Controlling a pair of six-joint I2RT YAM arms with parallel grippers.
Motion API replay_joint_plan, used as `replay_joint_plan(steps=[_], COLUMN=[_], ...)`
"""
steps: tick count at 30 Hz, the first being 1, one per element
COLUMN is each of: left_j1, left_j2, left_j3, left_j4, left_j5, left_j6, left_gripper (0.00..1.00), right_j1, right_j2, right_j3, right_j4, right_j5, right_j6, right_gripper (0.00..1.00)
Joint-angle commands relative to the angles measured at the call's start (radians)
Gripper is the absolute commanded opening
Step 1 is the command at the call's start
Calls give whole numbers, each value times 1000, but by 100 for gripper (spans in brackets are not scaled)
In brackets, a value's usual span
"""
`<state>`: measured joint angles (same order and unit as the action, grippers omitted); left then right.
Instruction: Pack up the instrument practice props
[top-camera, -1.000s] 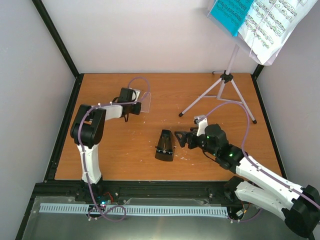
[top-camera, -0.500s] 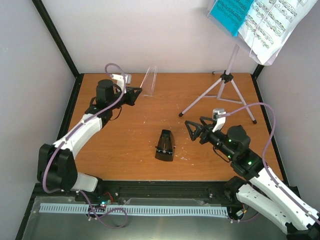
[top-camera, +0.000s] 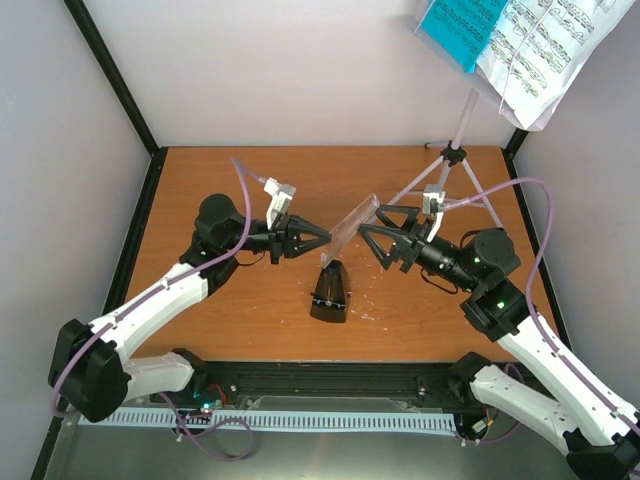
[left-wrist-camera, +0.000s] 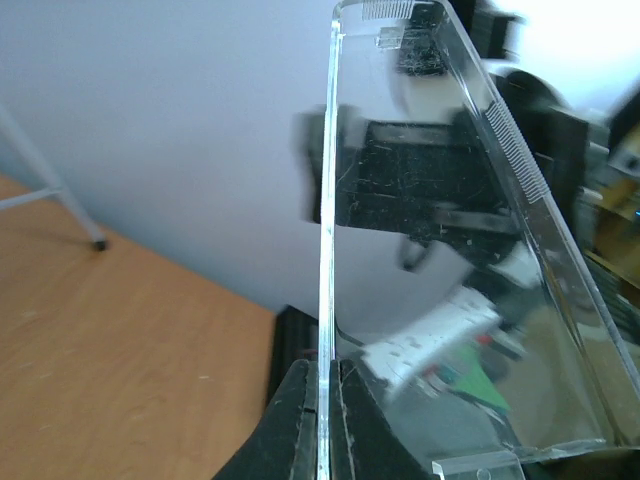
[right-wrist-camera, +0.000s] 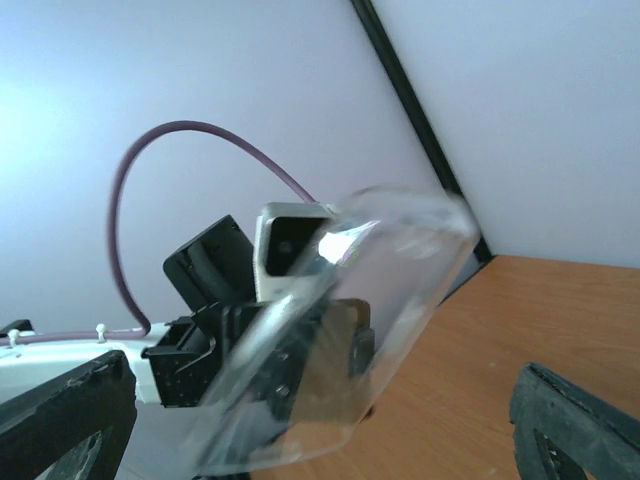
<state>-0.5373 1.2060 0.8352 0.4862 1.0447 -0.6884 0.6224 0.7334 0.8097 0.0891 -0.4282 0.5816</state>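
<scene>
2 claws faced each other above the metronome (top-camera: 331, 292), which stood at the table's middle. My left claw (top-camera: 318, 240) was clamped on the edge of a clear panel (top-camera: 352, 222) — held tilted between them. My right claw (top-camera: 372, 245) gaped wide, empty. Far right, the stand (top-camera: 450, 160) carried the sheet music (top-camera: 540, 50) and folder (top-camera: 460, 25).

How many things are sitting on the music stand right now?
2: a teal folder on the left of the stand, white sheet music to its right. Others may be cut off above.
</scene>
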Motion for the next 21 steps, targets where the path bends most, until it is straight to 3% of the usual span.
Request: replay_joint_plan(steps=[1, 9, 16, 21], left_j1=[-39, -70, -70, -70], left_j2=[-44, -36, -4, -9], left_j3=[9, 22, 32, 41], left_j4=[91, 155, 227, 179], left_j5=[104, 106, 103, 94], left_j6=[-38, -66, -97, -57], left_gripper=[0, 0, 0, 0], right_j1=[-4, 0, 12, 21], right_j2=[34, 40, 56, 68], right_j3=[17, -13, -26, -36], right_j4=[104, 270, 354, 399], right_j5=[-94, -148, -169, -172], right_j6=[72, 178, 225, 248], right_gripper=[100, 99, 82, 75])
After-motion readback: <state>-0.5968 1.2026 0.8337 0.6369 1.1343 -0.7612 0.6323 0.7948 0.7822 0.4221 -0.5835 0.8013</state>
